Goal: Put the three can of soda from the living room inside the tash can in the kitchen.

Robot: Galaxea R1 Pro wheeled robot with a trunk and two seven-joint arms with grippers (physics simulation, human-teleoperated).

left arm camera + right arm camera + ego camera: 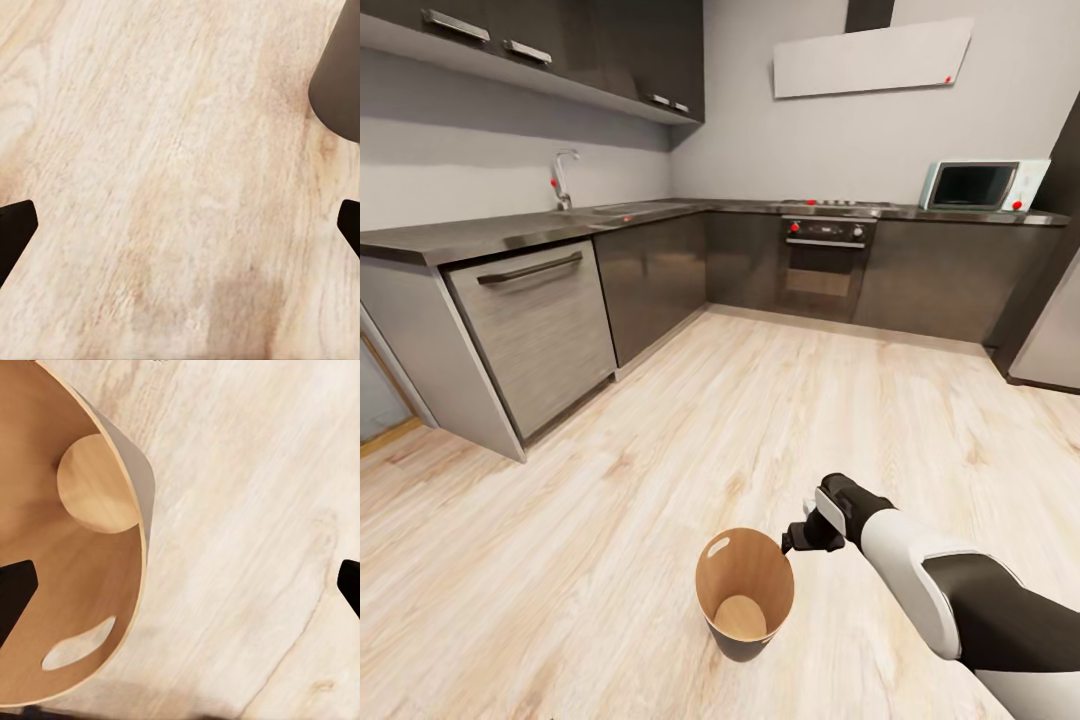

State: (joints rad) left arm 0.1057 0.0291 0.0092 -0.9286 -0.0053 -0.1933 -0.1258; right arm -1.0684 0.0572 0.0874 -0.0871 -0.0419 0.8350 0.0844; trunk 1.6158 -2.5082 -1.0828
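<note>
I stood in the kitchen, where the light grey cylindrical bin with its brown inner wall [744, 590] sat on the pale wood plank floor [560, 560], out in the open and well apart from the dark glossy cabinets [650, 275] and the grey bench [510, 232] that ran along the wall to the corner. My right gripper [807, 535] hung just beside the bin's rim, above and a little off to one side. I judged I held it there so that anything let go would drop straight into the mouth.

From the right wrist view the bin's round floor [96, 484] lay bare and one oval handle cut-out [79, 643] showed near the rim. My jaws were spread wide with nothing between them. No soda can showed, neither in the bin nor in either grip.

My left gripper [180, 225] pointed down at bare floor, jaws spread wide and empty as well, with the bin's grey outer wall [341, 82] near one side.
</note>
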